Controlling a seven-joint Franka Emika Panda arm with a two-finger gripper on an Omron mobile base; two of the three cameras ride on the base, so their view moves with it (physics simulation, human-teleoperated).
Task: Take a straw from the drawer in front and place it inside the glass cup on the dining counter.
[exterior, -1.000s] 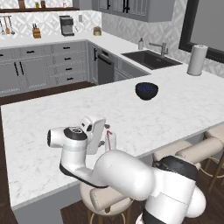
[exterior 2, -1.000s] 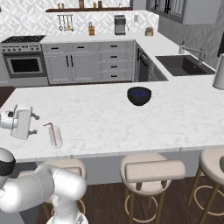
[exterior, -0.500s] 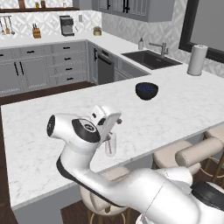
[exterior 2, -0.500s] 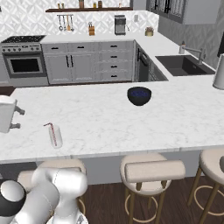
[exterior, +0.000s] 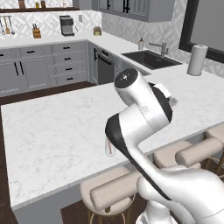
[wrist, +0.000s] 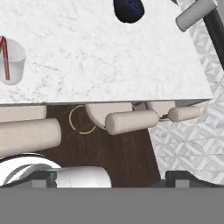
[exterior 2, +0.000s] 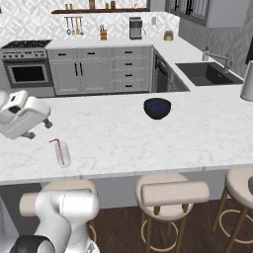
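While you are looking over the dining counter, the straw is standing inside the glass cup, near the stool-side edge of the marble top. In the right base view its long axis is running nearly upright, leaning a little, with the lower end down in the cup and the upper end poking above the rim, where a short bent tip is turning off to the left. In the hand view the same straw is showing as a red line inside the cup at the far left, running roughly top to bottom of that picture. In the left base view the cup is peeking out just beside the arm's dark elbow, with a sliver of red inside it.

You are seeing the gripper at the left edge of the right base view, hanging above the marble and apart from the cup; the cup is sitting lower and to the right of it, nearer the stools. Its fingers are standing spread wide and nothing is sitting between them.

A dark blue bowl is resting further along the counter, well apart from the cup. Beige stools are lining the near edge, and a white paper-towel roll is standing by the sink.
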